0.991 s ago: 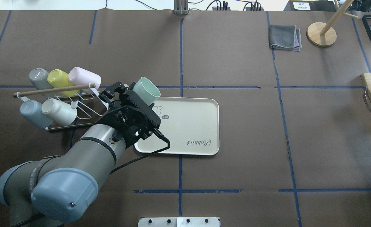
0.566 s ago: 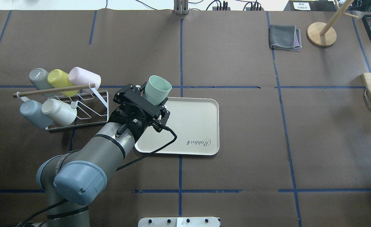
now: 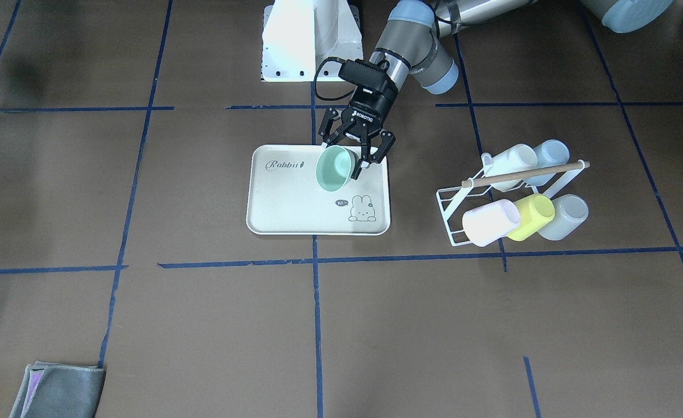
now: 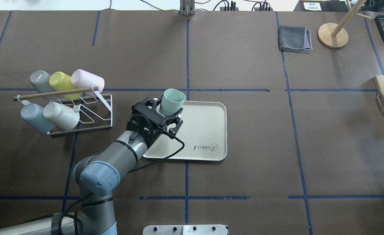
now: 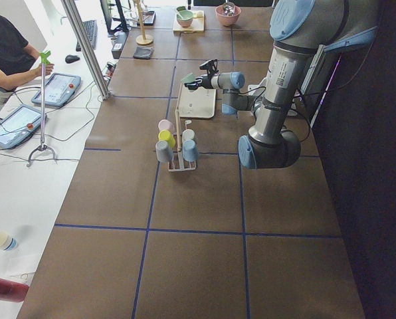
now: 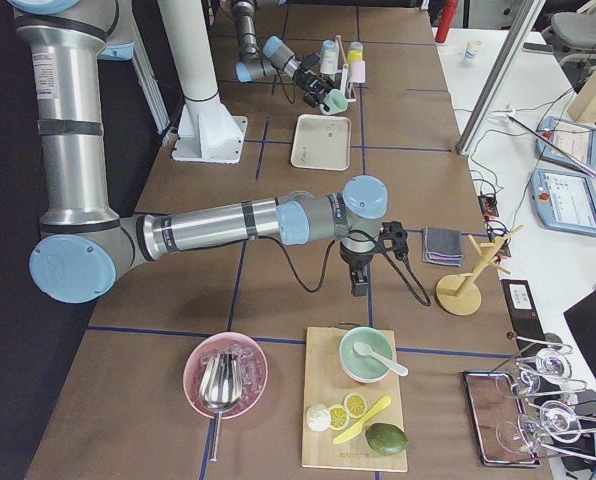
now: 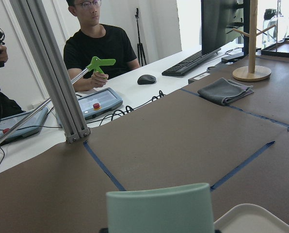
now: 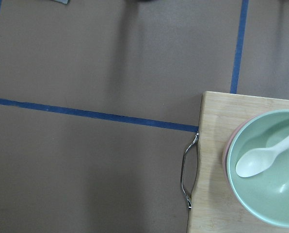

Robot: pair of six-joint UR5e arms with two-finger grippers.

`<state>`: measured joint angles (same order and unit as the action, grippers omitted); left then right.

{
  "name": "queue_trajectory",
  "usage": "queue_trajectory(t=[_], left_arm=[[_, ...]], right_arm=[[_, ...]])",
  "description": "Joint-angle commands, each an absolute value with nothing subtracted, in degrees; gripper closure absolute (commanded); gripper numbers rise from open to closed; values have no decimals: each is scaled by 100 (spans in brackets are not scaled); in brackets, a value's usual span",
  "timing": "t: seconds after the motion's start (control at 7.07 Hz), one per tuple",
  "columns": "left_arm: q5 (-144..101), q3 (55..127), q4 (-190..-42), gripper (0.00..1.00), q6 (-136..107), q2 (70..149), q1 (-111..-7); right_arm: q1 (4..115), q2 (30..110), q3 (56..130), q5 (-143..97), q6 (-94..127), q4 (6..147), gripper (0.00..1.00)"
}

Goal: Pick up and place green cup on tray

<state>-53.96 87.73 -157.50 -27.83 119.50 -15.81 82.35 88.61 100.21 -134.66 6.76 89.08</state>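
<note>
The green cup [image 4: 173, 99] is a pale mint tumbler held tilted, its mouth turned up and away from the robot. My left gripper [image 4: 168, 109] is shut on the green cup and holds it in the air over the rack-side part of the cream tray [image 4: 205, 130]. The front view shows the cup [image 3: 334, 168] in the gripper [image 3: 344, 159] above the tray [image 3: 295, 197], near the bunny drawing. The left wrist view shows the cup's wall [image 7: 159, 211] and a tray corner [image 7: 253, 218]. My right gripper [image 6: 360, 285] shows only in the right side view; it is open and empty.
A white wire rack [image 4: 95, 112] with several cups lying in it stands left of the tray. A folded grey cloth [image 4: 295, 38] and a wooden stand [image 4: 332, 35] are at the far right. A cutting board [image 8: 217, 170] with a green bowl [image 8: 270, 165] lies below the right wrist.
My left arm has swung right from the rack toward the tray, carrying the green cup. The cup has turned more upright.
</note>
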Motion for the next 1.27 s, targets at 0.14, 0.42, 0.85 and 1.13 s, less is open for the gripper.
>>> queue_trajectory(t=[0.14,0.42,0.85,1.13], left_arm=[[-5502,8149,-16339,88,-2777,12321,-1573],[-5502,7335,-16881,86,-2777,12708,-1556],[-5528,7268,-16884,67,-2777,12753,-1564],[-5511,7269,-16884,47,-2777,12762,-1564]], right_arm=[[8288,8868,9993,-13465,677,8912,0],[8288,8859,9923,-13474,686,8912,0],[8288,8833,9879,-13465,694,8912,0],[8288,8833,9879,-13474,694,8912,0]])
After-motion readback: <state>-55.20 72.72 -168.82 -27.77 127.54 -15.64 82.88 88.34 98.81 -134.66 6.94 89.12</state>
